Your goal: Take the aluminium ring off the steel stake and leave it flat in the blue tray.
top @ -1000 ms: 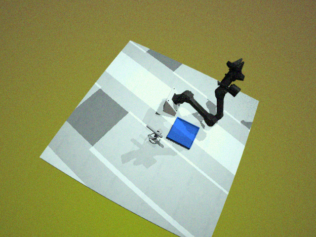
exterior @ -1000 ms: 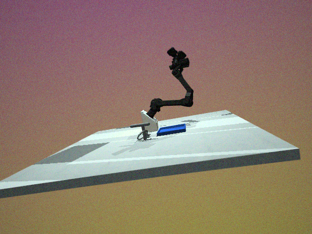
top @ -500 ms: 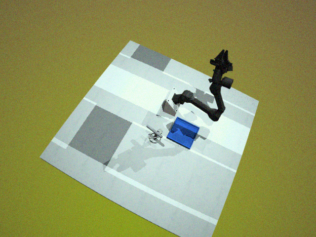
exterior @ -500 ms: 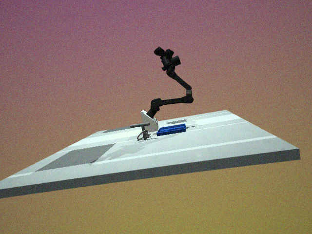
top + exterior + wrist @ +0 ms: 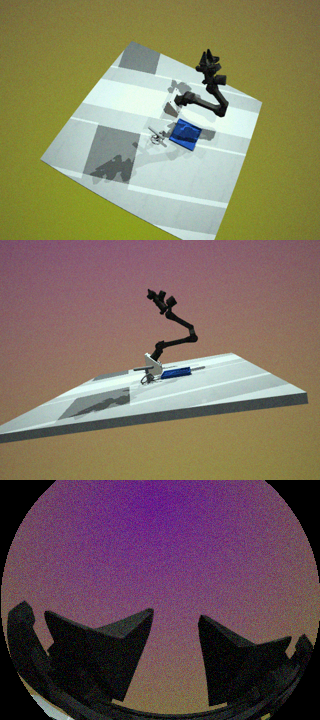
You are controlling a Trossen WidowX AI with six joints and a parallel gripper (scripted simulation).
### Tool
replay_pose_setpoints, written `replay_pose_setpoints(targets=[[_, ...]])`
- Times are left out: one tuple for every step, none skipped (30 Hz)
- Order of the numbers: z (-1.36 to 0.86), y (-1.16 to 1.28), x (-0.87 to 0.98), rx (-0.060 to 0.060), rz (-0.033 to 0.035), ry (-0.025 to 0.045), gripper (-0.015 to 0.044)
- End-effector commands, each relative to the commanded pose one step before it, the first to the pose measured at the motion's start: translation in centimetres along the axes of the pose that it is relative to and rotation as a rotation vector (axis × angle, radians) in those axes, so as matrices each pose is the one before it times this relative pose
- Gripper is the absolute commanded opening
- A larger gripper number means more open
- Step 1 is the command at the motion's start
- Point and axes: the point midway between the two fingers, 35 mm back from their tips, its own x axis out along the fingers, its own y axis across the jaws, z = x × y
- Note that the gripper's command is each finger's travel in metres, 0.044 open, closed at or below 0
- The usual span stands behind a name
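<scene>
The steel stake [image 5: 148,378] stands upright on the table, with its cross-bar [image 5: 155,132] [image 5: 140,368] on top. The aluminium ring [image 5: 150,139] [image 5: 141,379] is around the stake's foot, under the cross-bar, and looks tilted, with one side raised. Its tab cannot be made out clearly. The blue tray [image 5: 181,144] [image 5: 177,375] lies beside the stake, with no ring in it. My gripper [image 5: 206,51] [image 5: 148,290] [image 5: 176,616] is partly open and empty, high above the table and far from the ring, pointing upward and away from it.
The white base plate [image 5: 172,98] [image 5: 152,364] of the arm stands tilted behind the stake and tray. The arm's elbow [image 5: 221,111] [image 5: 192,338] reaches out beyond the tray, above the table [image 5: 180,175] [image 5: 206,389]. Shadows and light bands cross the table top.
</scene>
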Motion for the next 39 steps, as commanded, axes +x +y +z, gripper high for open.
replay_pose_setpoints(targets=[[-2.528, 3.717, -0.001, 0.0254, 0.13282, 0.06805, 0.0200], [-0.477, 0.753, 0.030, 0.0052, 0.02720, 0.01283, 0.0200], [-0.465, 0.727, 0.033, 0.0048, 0.02629, 0.01252, 0.0200], [-0.412, 0.614, -0.014, 0.0055, 0.02268, 0.01526, 0.0200], [-0.450, 0.664, -0.014, 0.0058, 0.02449, 0.01672, 0.0200], [-0.454, 0.662, -0.011, 0.0057, 0.02437, 0.01689, 0.0200], [-0.485, 0.700, 0.010, 0.0051, 0.02591, 0.01683, 0.0200], [-0.540, 0.774, 0.054, 0.0038, 0.02900, 0.01608, 0.0200], [-0.558, 0.797, 0.092, 0.0025, 0.03018, 0.01458, 0.0200], [-0.561, 0.795, 0.095, 0.0025, 0.03010, 0.01474, 0.0200], [-0.563, 0.792, 0.099, 0.0024, 0.03003, 0.01489, 0.0200], [-0.566, 0.790, 0.103, 0.0024, 0.02995, 0.01497, 0.0200], [-0.568, 0.787, 0.108, 0.0023, 0.02987, 0.01509, 0.0200], [-0.588, 0.808, 0.114, 0.0024, 0.03066, 0.01572, 0.0200], [-0.592, 0.807, 0.118, 0.0023, 0.03063, 0.01594, 0.0200], [-0.596, 0.803, 0.122, 0.0023, 0.03052, 0.01613, 0.0200], [-0.599, 0.800, 0.126, 0.0023, 0.03040, 0.01632, 0.0200], [-0.602, 0.796, 0.130, 0.0022, 0.03028, 0.01651, 0.0200], [-0.606, 0.792, 0.134, 0.0022, 0.03016, 0.01671, 0.0200], [-0.609, 0.787, 0.138, 0.0022, 0.03002, 0.01692, 0.0200], [-0.613, 0.783, 0.142, 0.0022, 0.02988, 0.01713, 0.0200], [-0.616, 0.778, 0.146, 0.0021, 0.02974, 0.01734, 0.0200], [-0.620, 0.773, 0.150, 0.0021, 0.02959, 0.01755, 0.0200], [-0.611, 0.756, 0.152, 0.0020, 0.02891, 0.01744, 0.0200], [-0.615, 0.750, 0.156, 0.0020, 0.02875, 0.01765, 0.0200], [-0.619, 0.745, 0.160, 0.0019, 0.02859, 0.01787, 0.0200], [-0.622, 0.739, 0.164, 0.0019, 0.02841, 0.01808, 0.0200], [-0.626, 0.733, 0.168, 0.0019, 0.02824, 0.01831, 0.0200], [-0.630, 0.726, 0.171, 0.0019, 0.02805, 0.01853, 0.0200], [-0.633, 0.720, 0.175, 0.0019, 0.02786, 0.01875, 0.0200], [-0.637, 0.713, 0.179, 0.0019, 0.02767, 0.01898, 0.0200], [-0.641, 0.706, 0.183, 0.0019, 0.02746, 0.01921, 0.0200], [-0.645, 0.699, 0.187, 0.0019, 0.02725, 0.01944, 0.0200], [-0.662, 0.702, 0.194, 0.0021, 0.02758, 0.02009, 0.0200], [-0.668, 0.696, 0.198, 0.0021, 0.02742, 0.02039, 0.0200], [-0.672, 0.688, 0.201, 0.0021, 0.02718, 0.02064, 0.0200], [-0.676, 0.679, 0.205, 0.0021, 0.02694, 0.02089, 0.0200], [-0.680, 0.670, 0.209, 0.0021, 0.02668, 0.02114, 0.0200], [-0.684, 0.661, 0.212, 0.0022, 0.02642, 0.02139, 0.0200]])
